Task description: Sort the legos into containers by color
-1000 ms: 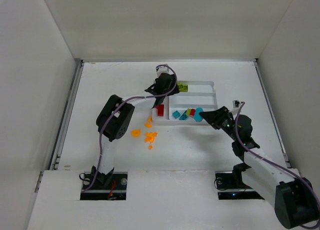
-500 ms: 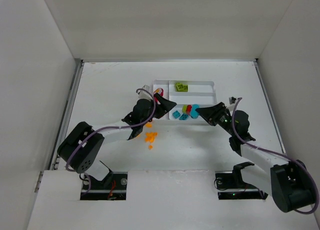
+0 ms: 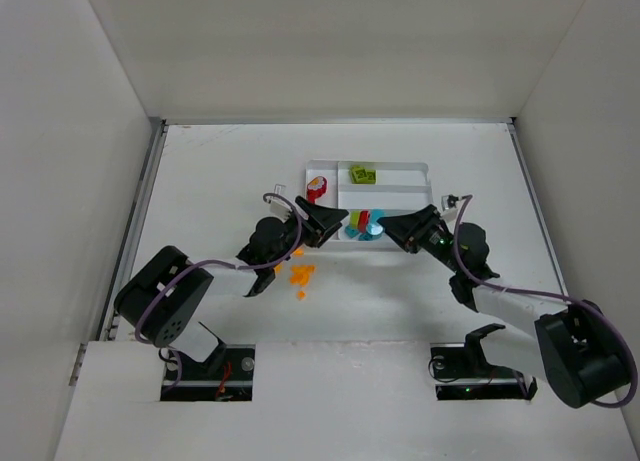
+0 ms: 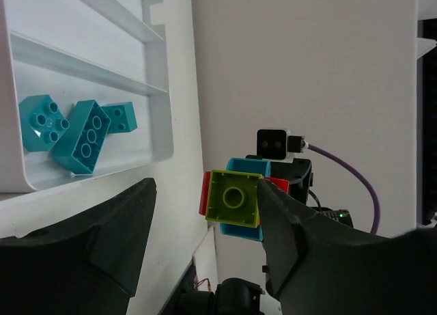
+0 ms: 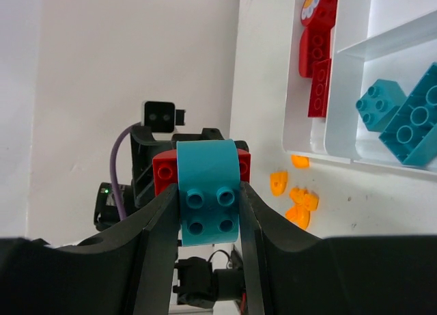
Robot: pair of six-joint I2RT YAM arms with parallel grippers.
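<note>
By the near edge of the white tray point(image 3: 424, 168), whose nearest compartment holds loose teal bricks point(image 4: 75, 134), the left gripper point(image 3: 336, 220) should, I judge, square up and close on the lime brick point(image 4: 234, 197) alone; its jaws gape wide, empty; the right gripper point(image 5: 208, 192) pinches the joined teal brick point(image 5: 207, 166).

Overhead view of whole table point(image 3: 220, 181); low, close wrist views face-to-face, tray point(image 3: 426, 167) shared.

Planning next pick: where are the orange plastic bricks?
Orange bricks: top view, on the table off the white plastic tray's near-left corner, by the left hand.
</note>
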